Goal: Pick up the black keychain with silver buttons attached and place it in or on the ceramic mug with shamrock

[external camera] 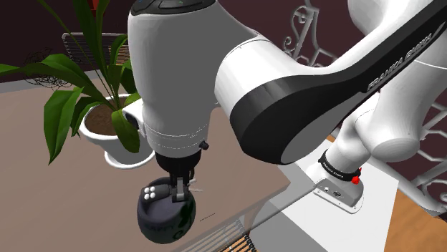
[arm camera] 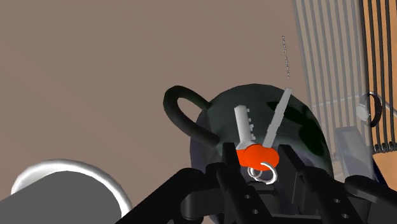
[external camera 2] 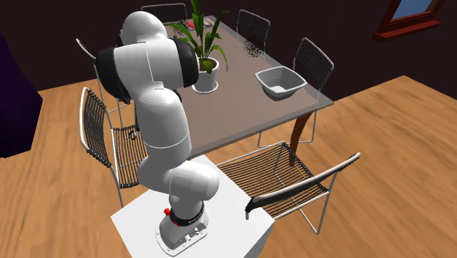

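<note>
The claw [arm camera: 257, 164] is pressed onto the keychain [arm camera: 253, 154], which is pinched by its orange-red part between the two black fingers [arm camera: 226, 167]. A silver ring is seen at the near edge of that red part, and two grey keys are fanned out from it, away from the claw. In the shoulder view, the claw [external camera: 177, 187] is pointed straight down, and a black fob with small pale buttons [external camera: 152, 192] is seen just beside it, level with the fingertips.

The keychain is held directly over the mug [arm camera: 305, 127], close to its rim; whether they touch cannot be told. The mug [external camera: 165, 222] is drawn very dark, with dim green patches and a looped handle, and it is stood on the brown bench [external camera: 57, 193] near the edge.

Near the mug, a white pot [external camera: 114, 147] with a long-leaved plant [external camera: 64, 107] is set on the bench. In the second exterior view, a grey bowl [external camera 2: 280, 82] is placed well apart from the pot [external camera 2: 206, 79], and wire chairs [external camera 2: 282, 176] are ranged around the bench [external camera 2: 242, 102].
</note>
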Available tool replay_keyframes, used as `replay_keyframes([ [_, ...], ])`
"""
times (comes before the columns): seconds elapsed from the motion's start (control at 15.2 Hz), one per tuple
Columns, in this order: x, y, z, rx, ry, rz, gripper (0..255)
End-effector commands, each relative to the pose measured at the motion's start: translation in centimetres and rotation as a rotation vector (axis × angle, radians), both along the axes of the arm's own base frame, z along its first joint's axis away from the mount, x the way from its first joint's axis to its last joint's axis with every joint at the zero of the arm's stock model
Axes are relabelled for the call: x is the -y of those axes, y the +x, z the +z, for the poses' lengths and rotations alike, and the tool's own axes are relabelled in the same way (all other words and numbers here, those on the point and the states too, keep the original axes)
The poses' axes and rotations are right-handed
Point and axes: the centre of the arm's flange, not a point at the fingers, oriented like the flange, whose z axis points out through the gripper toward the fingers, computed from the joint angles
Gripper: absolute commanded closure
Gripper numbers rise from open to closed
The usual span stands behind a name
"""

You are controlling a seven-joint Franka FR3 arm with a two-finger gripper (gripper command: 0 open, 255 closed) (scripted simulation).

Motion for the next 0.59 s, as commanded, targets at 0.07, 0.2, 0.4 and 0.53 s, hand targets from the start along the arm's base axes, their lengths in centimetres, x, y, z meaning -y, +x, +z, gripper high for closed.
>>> replay_keyframes([
  [0.07,-0.08,-0.03,-0.28,0.0,0.001,0.0,255],
  [0.2,-0.08,-0.03,-0.28,0.0,0.001,0.0,255],
  [0.4,-0.08,-0.03,-0.27,0.0,0.001,0.0,255],
  [0.53,-0.08,-0.03,-0.27,0.0,0.001,0.0,0],
])
